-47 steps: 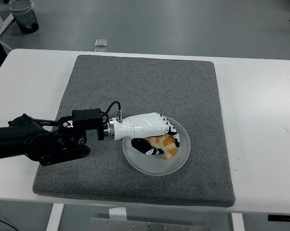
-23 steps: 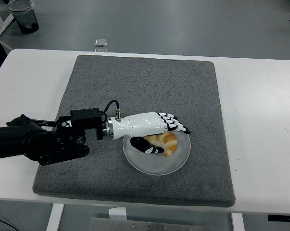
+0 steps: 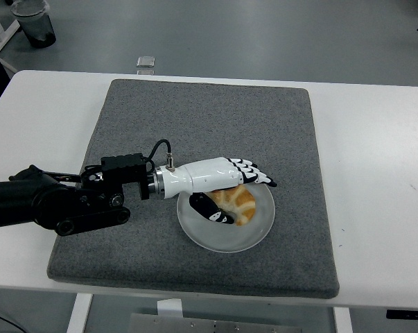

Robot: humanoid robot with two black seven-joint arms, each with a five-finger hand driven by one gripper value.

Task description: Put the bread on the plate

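the left hand (image 3: 219, 182) sits over the plate (image 3: 195, 229) with its white back turned up and its fingers (image 3: 254, 175) stretched out nearly flat, reaching past the far side of the bread (image 3: 238, 205). the thumb (image 3: 210, 211) lies lower, along the near side of the bread. nothing is gripped: the fingers are spread and lifted clear, with the orange crust showing below them, though whether the thumb touches the crust is hard to tell

the bread, a curved golden piece, lies on the plate, a little toward its right half. so the main job looks done, with the bread resting where it should. what seems left is only for the hand to pull away without nudging the bread

the black arm (image 3: 49, 202) comes in from the left edge, low over the grey mat (image 3: 209, 118), with a cable looping at the wrist. the forearm runs almost level toward the plate. the mat covers most of the white table (image 3: 375, 159), and the plate rests on the mat's near half. the right arm is nowhere to be seen
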